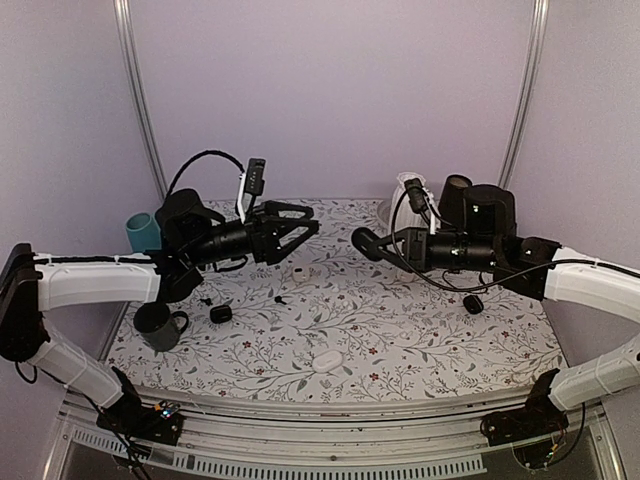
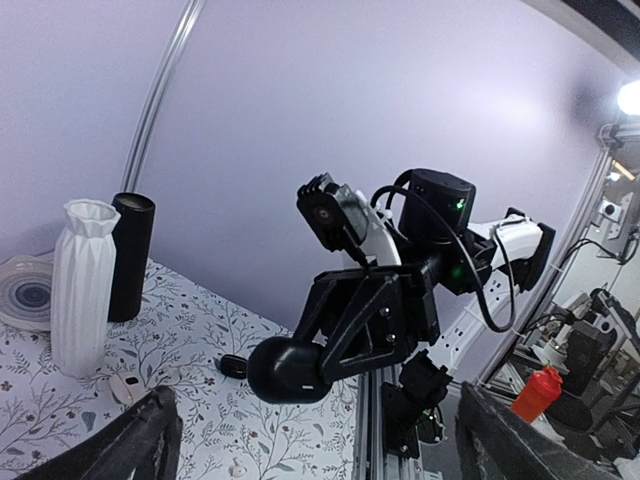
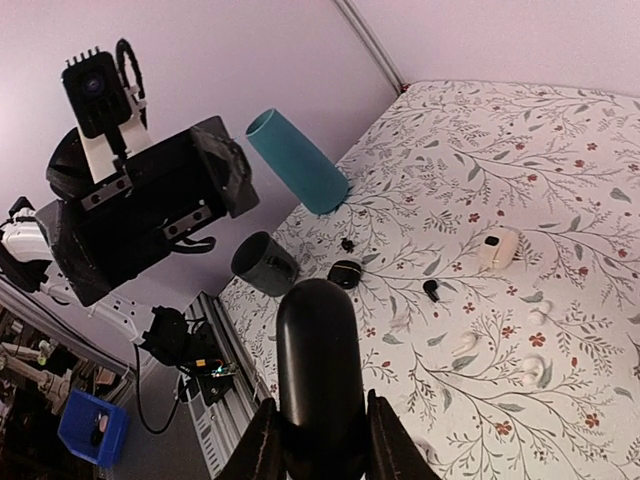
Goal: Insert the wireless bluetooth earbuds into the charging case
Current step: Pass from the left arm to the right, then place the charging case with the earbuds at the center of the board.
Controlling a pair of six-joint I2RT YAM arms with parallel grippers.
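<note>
Near edge of tabletop (image 1: 420,375), about centre: a white case (image 1: 327,362), closed, lying alone. Left edge, a little farther in: dark mug (image 1: 160,326), upright. Just right of the mug sits a small black case (image 1: 221,313). One black earbud (image 1: 280,298) lies loose on the cloth near mid-table, clear of both grippers; a second black earbud (image 1: 205,300) lies just beyond the small black case, near the left edge. Neither earbud is in a case. The right wrist view shows three white earbuds (image 3: 465,343) scattered near the black one. Toward the right edge: a black pebble-shaped item (image 1: 473,303), detail too small to tell. Beyond the first black earbud: a second white case (image 1: 300,270). Left gripper (image 1: 300,238) hangs above the table left of centre, jaws spread wide, nothing between them. Right gripper (image 3: 320,420) faces it from right of centre, off the cloth, fingers closed narrowly on a black oval case (image 3: 318,340) that juts out past the fingertips. Far left corner: teal cup (image 1: 143,232). Far right corner: white ribbed vase (image 2: 82,285) with a black cylinder (image 2: 130,255) just beside it, both upright.
</note>
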